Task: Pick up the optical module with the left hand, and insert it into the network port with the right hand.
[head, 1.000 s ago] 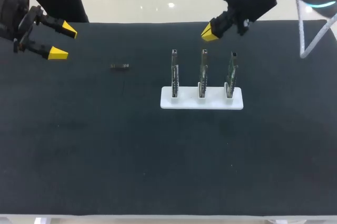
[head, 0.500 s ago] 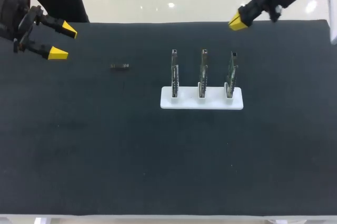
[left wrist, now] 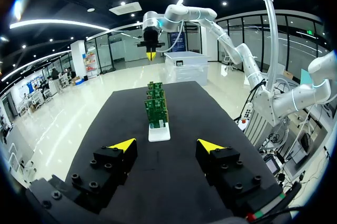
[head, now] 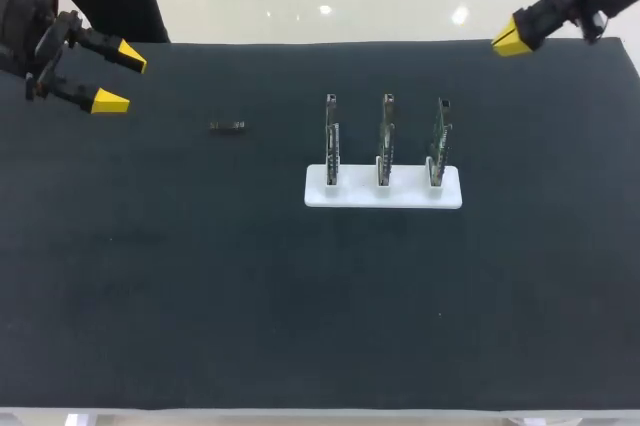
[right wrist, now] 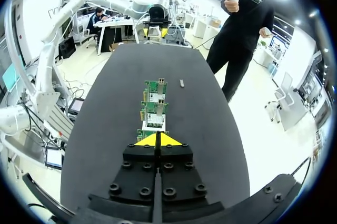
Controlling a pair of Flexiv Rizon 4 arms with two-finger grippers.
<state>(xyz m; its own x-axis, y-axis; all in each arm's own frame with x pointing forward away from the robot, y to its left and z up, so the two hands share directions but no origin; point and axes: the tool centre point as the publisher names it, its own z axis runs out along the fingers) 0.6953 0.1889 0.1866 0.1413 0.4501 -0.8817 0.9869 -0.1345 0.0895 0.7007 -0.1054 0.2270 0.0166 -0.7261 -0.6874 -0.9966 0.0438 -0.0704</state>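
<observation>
The optical module (head: 228,126), a small dark bar, lies on the black mat left of the boards; in the right wrist view the module (right wrist: 182,83) lies beyond the boards, off to one side. Three upright circuit boards (head: 386,136) carrying the network ports stand in a white base (head: 400,196). My left gripper (head: 110,78) hovers open over the mat's far left corner, well left of the module, with nothing between its fingers (left wrist: 122,144). My right gripper (head: 512,41) is shut and empty above the far right edge, its tips (right wrist: 157,140) pressed together in line with the row of boards (right wrist: 155,111).
In the left wrist view the boards (left wrist: 156,109) stand in a row straight ahead of the open gripper (left wrist: 166,145), with my right gripper (left wrist: 151,54) high beyond them. The black mat (head: 200,296) covers the table up to its edges.
My right gripper, still shut, has swung from above the middle board to the far right edge of the table. The left arm and the module have not moved.
</observation>
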